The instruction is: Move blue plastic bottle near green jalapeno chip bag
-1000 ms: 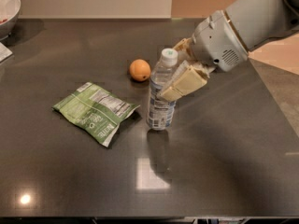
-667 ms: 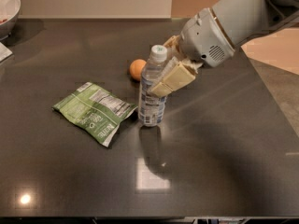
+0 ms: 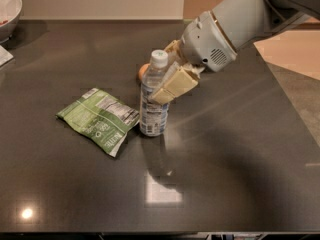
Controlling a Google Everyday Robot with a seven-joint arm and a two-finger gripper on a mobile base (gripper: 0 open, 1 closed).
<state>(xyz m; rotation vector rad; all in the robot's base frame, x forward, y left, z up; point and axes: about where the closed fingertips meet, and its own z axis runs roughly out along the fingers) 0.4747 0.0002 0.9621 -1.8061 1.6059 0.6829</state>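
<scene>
**A:** Two cream fingers (image 3: 176, 85) of the gripper (image 3: 159, 81) are clamped on the blue plastic bottle (image 3: 153, 115). One crosses its front just below the shoulder and the other sits behind it.

**B:** And the arm?

**A:** The arm (image 3: 235, 19) reaches in from the far right corner of the table (image 3: 240, 149), sloping down and to the left. Its grey wrist housing is just right of the bottle's white cap (image 3: 159, 58).

**B:** Where is the bottle?

**A:** Upright with its base on the table, about midway between the left and right edges and somewhat nearer the far edge.

**B:** And the bag?

**A:** The green jalapeno chip bag (image 3: 99, 119) lies flat just left of the bottle, label side up. Its right corner reaches the bottle's base, though I cannot tell whether they touch.

**B:** Anything crowding it?

**A:** A small orange (image 3: 143, 72) sits right behind the bottle on the far-edge side, mostly hidden by it and close to the rear finger. A bowl (image 3: 9, 11) stands at the far left corner, well apart from the rest.
</scene>
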